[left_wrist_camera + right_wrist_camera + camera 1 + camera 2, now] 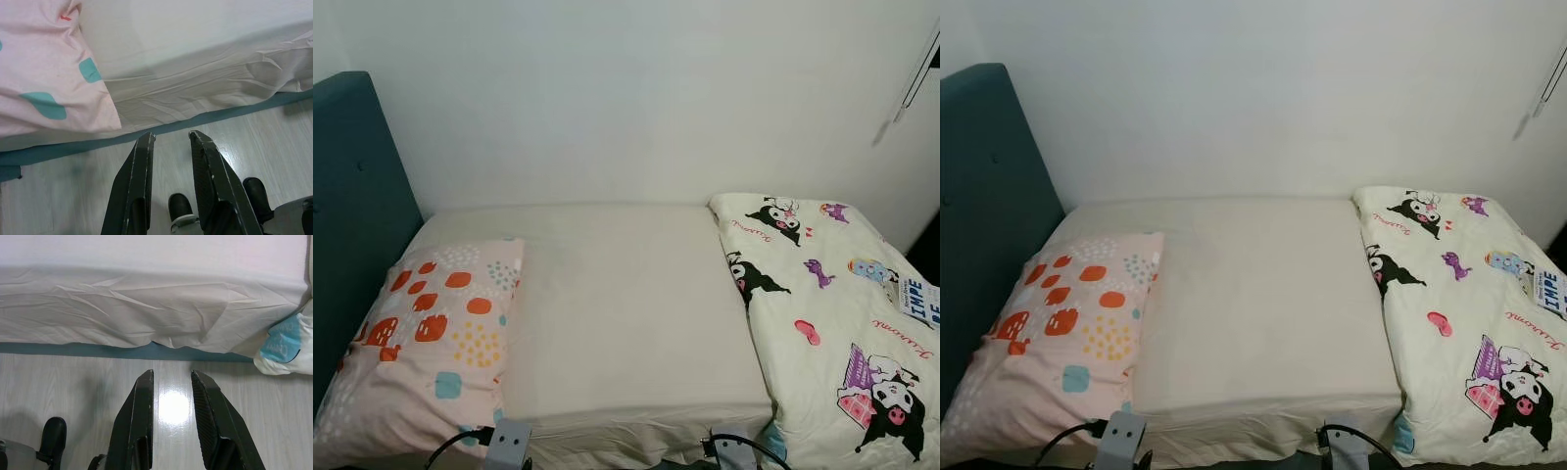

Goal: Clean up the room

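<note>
Ahead, a cartoon-print quilt (822,313) is lying bunched on the right of the bed (626,313), with a spotted pillow (431,343) at the left. Both the left pincer (171,139) and right pincer (171,377) are hanging slightly parted and empty over the floor (274,421) beside the mattress.

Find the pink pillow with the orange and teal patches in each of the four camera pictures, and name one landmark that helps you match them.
Left eye view: pink pillow lies at the lower left, beside the teal headboard.
Right eye view: lower left again.
Left wrist view: its corner overhangs the mattress edge, beyond the left gripper.
Right wrist view: not in it.
Shared landmark: the cream sheet.
</note>
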You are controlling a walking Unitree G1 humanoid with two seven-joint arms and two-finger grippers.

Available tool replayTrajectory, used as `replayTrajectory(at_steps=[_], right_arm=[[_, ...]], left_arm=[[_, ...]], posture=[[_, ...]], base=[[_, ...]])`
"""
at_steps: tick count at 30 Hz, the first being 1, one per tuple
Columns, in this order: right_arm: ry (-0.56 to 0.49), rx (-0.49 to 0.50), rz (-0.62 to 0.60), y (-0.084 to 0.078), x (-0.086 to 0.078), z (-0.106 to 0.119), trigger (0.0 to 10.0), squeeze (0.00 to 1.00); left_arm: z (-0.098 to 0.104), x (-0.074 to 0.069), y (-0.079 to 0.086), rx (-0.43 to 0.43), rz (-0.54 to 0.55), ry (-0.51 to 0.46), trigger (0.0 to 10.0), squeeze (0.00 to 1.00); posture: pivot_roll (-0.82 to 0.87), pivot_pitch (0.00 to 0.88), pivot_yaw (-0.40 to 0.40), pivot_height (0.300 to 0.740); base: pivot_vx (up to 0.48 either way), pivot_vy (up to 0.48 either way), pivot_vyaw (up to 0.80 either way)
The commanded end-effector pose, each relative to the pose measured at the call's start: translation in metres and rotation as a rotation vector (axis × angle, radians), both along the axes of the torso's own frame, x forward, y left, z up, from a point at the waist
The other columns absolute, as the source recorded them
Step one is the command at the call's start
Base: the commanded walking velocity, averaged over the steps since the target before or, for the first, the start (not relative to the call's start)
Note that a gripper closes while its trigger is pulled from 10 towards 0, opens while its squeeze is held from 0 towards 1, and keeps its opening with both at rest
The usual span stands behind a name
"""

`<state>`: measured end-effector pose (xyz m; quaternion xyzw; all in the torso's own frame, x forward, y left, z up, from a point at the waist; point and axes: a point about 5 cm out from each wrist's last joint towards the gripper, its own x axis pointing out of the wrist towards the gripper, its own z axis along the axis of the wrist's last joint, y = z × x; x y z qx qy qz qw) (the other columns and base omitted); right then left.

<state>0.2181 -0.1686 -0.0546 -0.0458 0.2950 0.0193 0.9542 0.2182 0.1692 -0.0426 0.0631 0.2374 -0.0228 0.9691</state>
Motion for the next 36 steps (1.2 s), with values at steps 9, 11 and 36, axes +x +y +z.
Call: replayTrajectory(at_steps=[9, 11, 36], right_arm=[[0.025, 0.004, 0.009, 0.0011, -0.0049, -0.0036, 10.0, 0.0], [0.025, 0.004, 0.01, 0.0012, -0.005, -0.0036, 10.0, 0.0], [0.03, 0.0, 0.013, 0.0007, -0.0068, -0.0046, 10.0, 0.0]], left_arm=[[-0.0038, -0.0065, -0.0049, -0.009, -0.007, 0.015, 10.0, 0.0], [-0.0036, -0.0064, -0.0049, -0.009, -0.008, 0.013, 10.0, 0.0], [-0.0017, -0.0061, -0.0041, -0.014, -0.011, 0.003, 10.0, 0.0]], posture=[[0.02, 0.089, -0.07, 0.74], [0.02, 0.089, -0.07, 0.74], [0.03, 0.1, -0.069, 0.74]], base=[[0.0, 0.0, 0.0], [0.0, -0.124, 0.0], [0.0, -0.463, 0.0]])
